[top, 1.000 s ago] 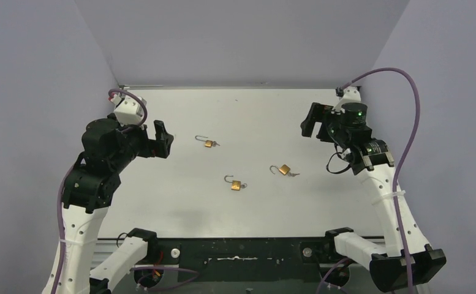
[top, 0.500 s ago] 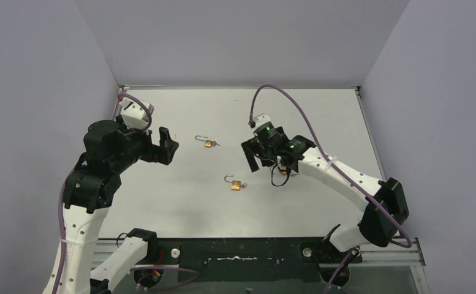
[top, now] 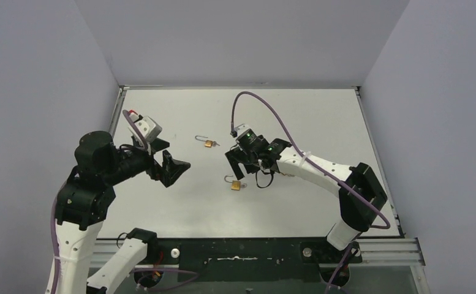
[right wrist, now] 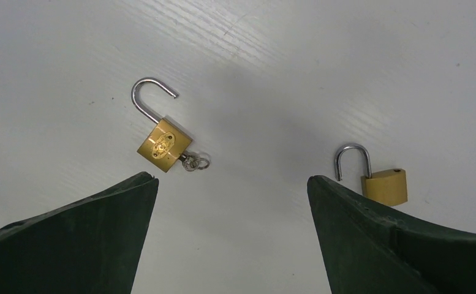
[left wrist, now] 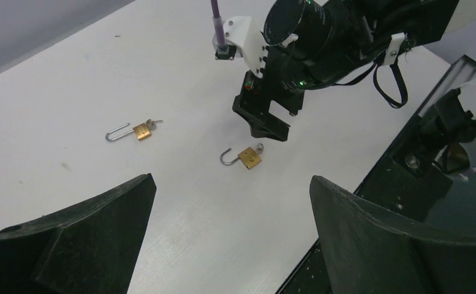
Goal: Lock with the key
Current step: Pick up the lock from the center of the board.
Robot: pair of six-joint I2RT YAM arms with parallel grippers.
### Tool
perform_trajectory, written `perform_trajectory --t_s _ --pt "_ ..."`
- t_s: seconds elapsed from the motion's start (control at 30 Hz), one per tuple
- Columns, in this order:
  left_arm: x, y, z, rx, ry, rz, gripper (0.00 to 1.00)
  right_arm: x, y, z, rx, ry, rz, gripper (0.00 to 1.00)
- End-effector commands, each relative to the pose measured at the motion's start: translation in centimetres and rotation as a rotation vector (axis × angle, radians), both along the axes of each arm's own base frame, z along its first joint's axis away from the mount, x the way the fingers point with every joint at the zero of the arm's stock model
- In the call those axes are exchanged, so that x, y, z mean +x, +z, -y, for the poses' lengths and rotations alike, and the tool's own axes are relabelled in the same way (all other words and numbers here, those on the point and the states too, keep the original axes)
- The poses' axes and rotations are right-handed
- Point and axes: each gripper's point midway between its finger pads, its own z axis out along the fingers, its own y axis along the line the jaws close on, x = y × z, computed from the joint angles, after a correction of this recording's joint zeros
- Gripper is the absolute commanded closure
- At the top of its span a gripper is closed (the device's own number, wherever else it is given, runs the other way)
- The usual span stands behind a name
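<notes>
Lock: small brass padlock (top: 236, 184), steel shackle (right wrist: 142, 101) open, lies on the white table (top: 321, 116), steel key (right wrist: 189, 162) in it.
Right gripper (right wrist: 232, 180): jaws wide, empty, above it.
Left gripper (left wrist: 232, 179): wide, empty.
Progress: we have everything left.

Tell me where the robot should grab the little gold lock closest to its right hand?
Probably pinch the small brass padlock across its square body's two bare side edges, coming straight down from above. It lies flat on the white table, open silver shackle at one end, key at the other.
</notes>
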Motion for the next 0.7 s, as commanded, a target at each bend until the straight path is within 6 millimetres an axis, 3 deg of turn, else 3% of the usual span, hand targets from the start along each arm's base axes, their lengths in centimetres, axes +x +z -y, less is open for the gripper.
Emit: perform_trajectory --t_s 0.0,0.13,0.27,0.53,0.67 --pt "3.6 2.3 -1.2 -0.083 0.178 0.132 0.03 1.1 -0.4 -2.0 0.024 0.062 0.022 0.00" --pt "5.5 1.1 -1.4 -0.119 0.252 0.101 0.03 1.2 -1.8 -2.2 0.012 0.045 -0.001 0.00" --pt "6.5 0.6 -1.5 -0.126 0.278 0.092 0.03 1.0 -2.6 -3.2 0.028 0.054 -0.033 0.09" --pt "7.5 -1.0 -2.4 -0.065 0.329 0.050 0.03 -1.5 -4.3 -6.4 -0.079 0.188 -0.025 0.14" --pt "7.2 -2.1 -2.7 -0.066 0.359 0.015 0.03 -1.9 -5.3 -6.7 -0.095 0.194 -0.038 0.20"
